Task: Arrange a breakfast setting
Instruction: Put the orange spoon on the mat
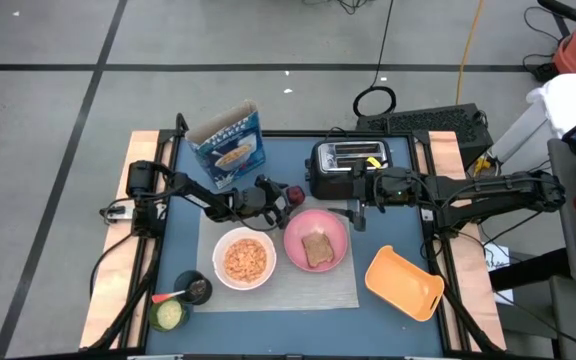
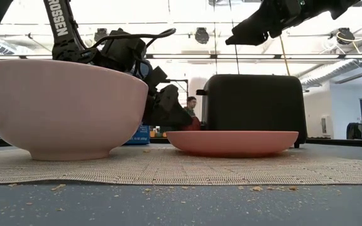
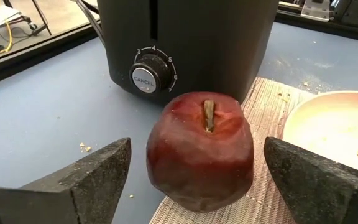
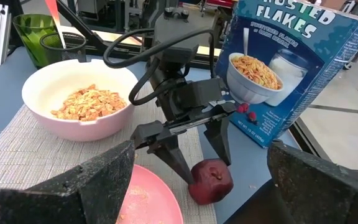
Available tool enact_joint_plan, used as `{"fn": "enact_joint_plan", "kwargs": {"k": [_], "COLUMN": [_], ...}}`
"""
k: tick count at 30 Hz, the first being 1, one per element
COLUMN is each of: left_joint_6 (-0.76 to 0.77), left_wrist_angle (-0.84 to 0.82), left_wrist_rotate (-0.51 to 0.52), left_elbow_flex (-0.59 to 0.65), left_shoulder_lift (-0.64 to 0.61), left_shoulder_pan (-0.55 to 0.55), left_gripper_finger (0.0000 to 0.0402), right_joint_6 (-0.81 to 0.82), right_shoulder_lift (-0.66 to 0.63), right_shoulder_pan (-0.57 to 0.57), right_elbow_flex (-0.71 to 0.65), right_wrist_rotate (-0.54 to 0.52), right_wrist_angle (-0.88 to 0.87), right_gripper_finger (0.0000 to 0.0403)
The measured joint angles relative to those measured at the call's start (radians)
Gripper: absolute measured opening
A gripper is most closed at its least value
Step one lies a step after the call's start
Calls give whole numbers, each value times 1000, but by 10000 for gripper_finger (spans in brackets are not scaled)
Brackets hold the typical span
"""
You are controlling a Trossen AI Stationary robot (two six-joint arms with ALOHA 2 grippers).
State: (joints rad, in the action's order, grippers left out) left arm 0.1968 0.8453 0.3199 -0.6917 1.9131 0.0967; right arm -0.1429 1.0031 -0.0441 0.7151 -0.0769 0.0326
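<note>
The left gripper (image 4: 199, 163) hung low at the far edge of the grey mat (image 1: 298, 290), its two fingers (image 3: 86, 177) spread to either side of the small dark red fruit (image 3: 201, 149) with a visible gap on both sides, so nothing was pinched. The fruit sat upright, stem up, on the far edge of the mat, just beside the pink plate (image 1: 315, 240) and close in front of the black toaster (image 1: 348, 165), whose dial faced it. The brown toast slice (image 1: 317, 249) lay flat on the plate, near its middle. The white bowl (image 1: 244, 258), filled with cereal flakes, stood on the mat just beside the plate, on the left arm's side. Behind the left gripper a blue cereal box (image 1: 228, 147) stood upright near the table's far edge. The right gripper (image 1: 359, 214) hovered above the table between the toaster and the plate, its fingers (image 4: 86, 180) spread wide and holding nothing. A yellow-orange dish (image 1: 404, 284) rested off the mat on the right arm's side, tilted relative to the table edges. At the near left corner stood a small dark cup and a green cup (image 1: 169, 316) with a pink-handled utensil (image 1: 171, 295) across them. Crumbs were scattered on the table in front of the mat.
</note>
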Motion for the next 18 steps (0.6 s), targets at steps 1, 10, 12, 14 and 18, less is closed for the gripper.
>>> {"fn": "enact_joint_plan", "kwargs": {"k": [1,10,12,14,18], "left_joint_6": [-1,-9,-10,-10,-10], "left_wrist_angle": [-3,-6,-7,-7,-13], "left_wrist_rotate": [0,0,0,0,0], "left_elbow_flex": [0,0,0,0,-1], "left_shoulder_lift": [-1,-1,-1,-1,-1], "left_shoulder_pan": [0,0,0,0,0], "left_gripper_finger": [375,383,383,383,383], "right_joint_6": [0,0,0,0,0], "right_shoulder_lift": [0,0,0,0,0], "right_shoulder_pan": [0,0,0,0,0], "right_elbow_flex": [0,0,0,0,0], "right_wrist_rotate": [0,0,0,0,0], "right_wrist_angle": [0,0,0,0,0], "right_gripper_finger": [352,352,352,352,352]}}
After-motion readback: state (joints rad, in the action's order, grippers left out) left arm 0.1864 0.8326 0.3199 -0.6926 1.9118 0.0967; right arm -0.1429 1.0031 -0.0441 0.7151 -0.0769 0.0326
